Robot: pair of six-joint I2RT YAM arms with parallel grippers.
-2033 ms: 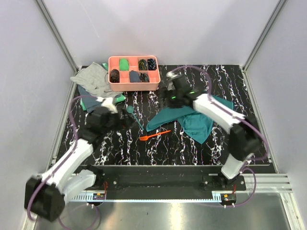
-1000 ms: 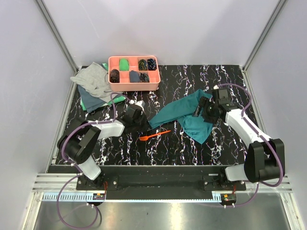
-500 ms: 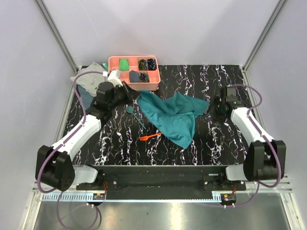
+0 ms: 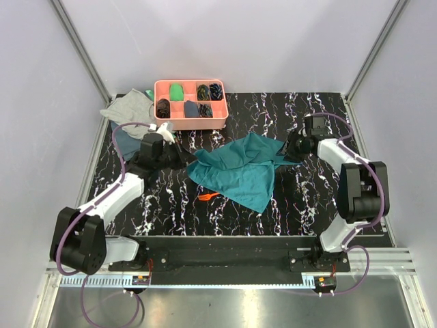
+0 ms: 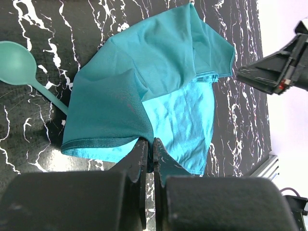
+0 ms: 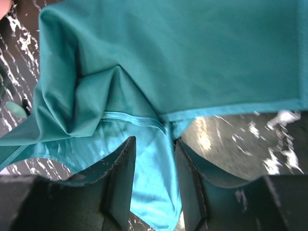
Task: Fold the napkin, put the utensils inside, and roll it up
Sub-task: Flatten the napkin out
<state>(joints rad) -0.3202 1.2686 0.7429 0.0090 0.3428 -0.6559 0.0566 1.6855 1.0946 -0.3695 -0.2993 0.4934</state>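
The teal napkin [image 4: 239, 169] lies rumpled and partly doubled over in the middle of the black marbled table. My left gripper [image 4: 186, 161] is shut on its left edge; the left wrist view shows the hem pinched between the jaws [image 5: 149, 142]. My right gripper [image 4: 288, 149] is at the napkin's right corner. Its jaws stand apart in the right wrist view [image 6: 155, 142], with a loose fold of cloth between them. The orange fork [image 4: 206, 196] pokes out from under the napkin's near left edge. The teal spoon [image 5: 19, 62] lies left of the napkin, its handle running under the cloth.
A pink compartment tray [image 4: 191, 124] holding rolled cloths stands at the back left. Beside it lie a light grey cloth [image 4: 126, 109], a dark cloth [image 4: 126, 145] and a bit of green cloth [image 4: 149, 94]. Grey walls and metal posts enclose the table.
My left gripper has dragged the napkin's edge leftwards, spreading the cloth over most of the fork. My right gripper moved from over the napkin's middle out and down to the right corner with narrowing jaws.
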